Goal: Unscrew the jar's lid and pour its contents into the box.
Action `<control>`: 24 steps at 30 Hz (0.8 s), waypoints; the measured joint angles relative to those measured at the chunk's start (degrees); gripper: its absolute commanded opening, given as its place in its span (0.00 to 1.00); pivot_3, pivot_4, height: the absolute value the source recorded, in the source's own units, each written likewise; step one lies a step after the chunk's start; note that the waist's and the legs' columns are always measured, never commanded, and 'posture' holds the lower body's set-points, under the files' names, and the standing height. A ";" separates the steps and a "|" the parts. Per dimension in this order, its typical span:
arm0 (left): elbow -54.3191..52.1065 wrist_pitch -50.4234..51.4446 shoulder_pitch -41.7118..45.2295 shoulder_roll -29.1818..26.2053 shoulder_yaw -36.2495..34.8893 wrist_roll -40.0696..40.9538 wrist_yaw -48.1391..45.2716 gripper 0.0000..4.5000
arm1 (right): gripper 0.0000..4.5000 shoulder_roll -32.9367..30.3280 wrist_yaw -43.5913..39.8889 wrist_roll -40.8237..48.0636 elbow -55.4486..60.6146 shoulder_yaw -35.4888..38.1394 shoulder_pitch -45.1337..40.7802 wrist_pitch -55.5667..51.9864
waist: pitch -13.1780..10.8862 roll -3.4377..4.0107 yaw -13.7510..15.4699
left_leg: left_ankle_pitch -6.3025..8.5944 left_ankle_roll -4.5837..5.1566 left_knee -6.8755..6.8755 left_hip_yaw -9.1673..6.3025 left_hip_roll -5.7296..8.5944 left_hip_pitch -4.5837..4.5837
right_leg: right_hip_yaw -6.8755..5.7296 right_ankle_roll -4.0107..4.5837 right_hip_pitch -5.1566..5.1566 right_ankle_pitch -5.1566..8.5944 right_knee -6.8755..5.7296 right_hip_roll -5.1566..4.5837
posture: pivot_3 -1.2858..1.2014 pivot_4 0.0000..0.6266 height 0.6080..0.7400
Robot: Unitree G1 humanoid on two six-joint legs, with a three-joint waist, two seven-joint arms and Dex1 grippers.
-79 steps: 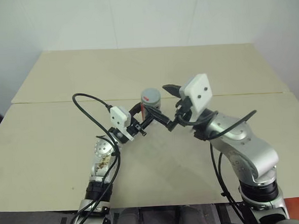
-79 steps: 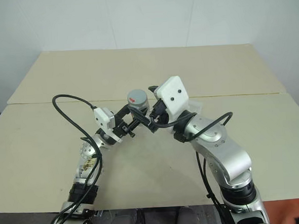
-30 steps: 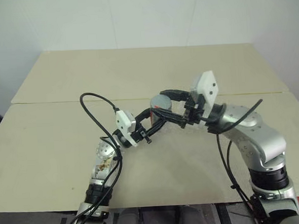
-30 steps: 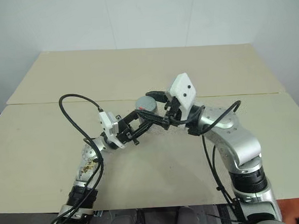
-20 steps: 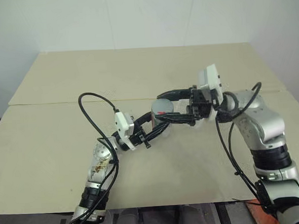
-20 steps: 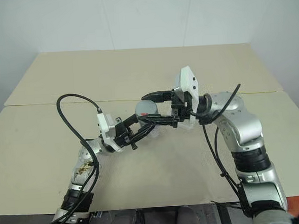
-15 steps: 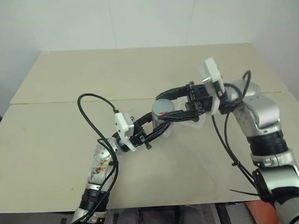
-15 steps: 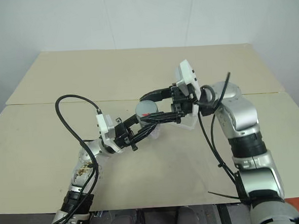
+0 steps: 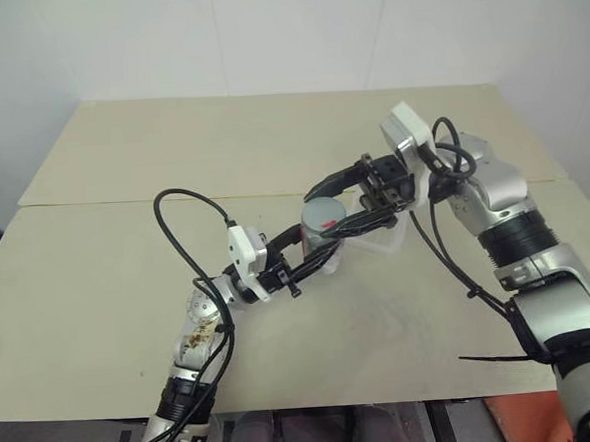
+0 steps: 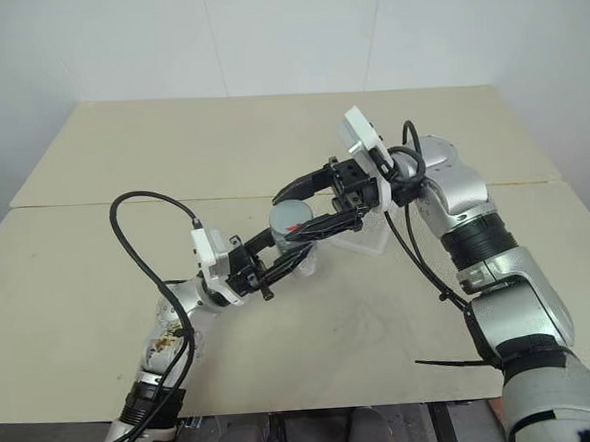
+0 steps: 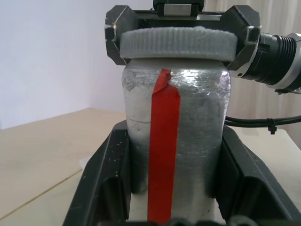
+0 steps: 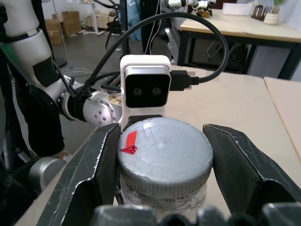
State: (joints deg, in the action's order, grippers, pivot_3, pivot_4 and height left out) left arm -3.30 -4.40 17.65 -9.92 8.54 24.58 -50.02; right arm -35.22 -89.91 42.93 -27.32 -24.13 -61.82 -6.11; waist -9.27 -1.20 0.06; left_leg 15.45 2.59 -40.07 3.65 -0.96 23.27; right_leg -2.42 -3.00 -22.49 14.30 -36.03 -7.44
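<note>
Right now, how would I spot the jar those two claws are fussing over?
Look to the middle of the beige table, where the two arms meet. The jar, a whitish cylinder with a red stripe, stands between the left gripper's black fingers; the right gripper clamps its grey lid.

Head overlooks; wrists perhaps share jar

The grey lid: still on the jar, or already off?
On. The round grey ribbed lid sits flush atop the whitish jar with the red stripe, with the right gripper clamped on its rim.
</note>
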 measured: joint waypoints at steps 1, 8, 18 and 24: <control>-0.09 0.01 -0.11 -0.07 0.00 -0.04 0.21 0.42 | 0.78 0.03 -0.02 0.12 -0.48 -0.33 -0.21 0.44 | 0.00 0.00 0.01 | 0.00 0.00 0.00 0.00 0.00 0.00 | 0.00 0.00 0.00 0.00 0.00 -0.01 | 0.52 0.24 1.00; -0.48 0.01 -0.30 -0.07 0.71 -0.59 0.62 0.42 | 0.99 0.45 -0.05 0.07 -3.46 0.07 -0.84 0.50 | 0.00 0.00 0.21 | 0.00 -0.01 0.00 0.00 -0.02 0.03 | 0.00 0.01 -0.03 0.00 -0.01 -0.02 | 0.52 0.24 1.00; -0.08 -0.51 -0.49 -0.17 1.34 -0.67 -1.28 0.42 | 0.99 -8.06 0.65 1.18 4.31 13.32 9.73 0.32 | -0.01 -0.01 1.04 | 0.01 0.00 -0.03 0.04 0.00 0.16 | -0.05 -0.05 -0.03 -0.03 0.15 -0.11 | 0.52 0.24 1.00; 1.17 -1.10 0.00 1.42 1.49 -2.57 0.30 0.42 | 0.99 -8.15 20.12 -0.14 28.18 24.03 25.86 -5.55 | -0.01 -0.01 0.68 | 0.01 0.00 -0.01 0.02 -0.02 0.13 | -0.02 -0.05 -0.08 -0.03 0.10 -0.11 | 0.52 0.24 1.00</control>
State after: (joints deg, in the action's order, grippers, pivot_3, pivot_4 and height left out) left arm -2.13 -5.50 17.65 -8.50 10.03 22.00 -49.72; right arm -43.37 -69.79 42.78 0.86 -0.10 -35.96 -11.65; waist -9.28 -1.21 0.74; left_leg 15.47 2.59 -40.08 3.66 -0.98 23.40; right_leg -2.45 -3.05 -22.57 14.27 -35.93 -7.55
